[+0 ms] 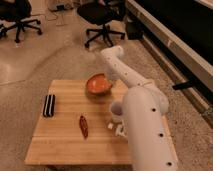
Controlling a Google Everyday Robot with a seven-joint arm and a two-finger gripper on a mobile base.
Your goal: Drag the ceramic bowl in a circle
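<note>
The ceramic bowl [98,84] is orange-red, round and shallow, and is held over the wooden table [60,142] near its far edge, about the middle. My white arm reaches over from the right, bends at the top and comes down at the bowl. The gripper [108,79] is at the bowl's right rim, against or just over it. The arm hides the bowl's right edge.
A small white cup [116,109] stands just in front of the bowl, by my arm. A dark red packet [83,125] lies mid-table and a black flat object [48,105] at the left. White items [117,129] lie by the arm. Office chairs [102,17] stand behind.
</note>
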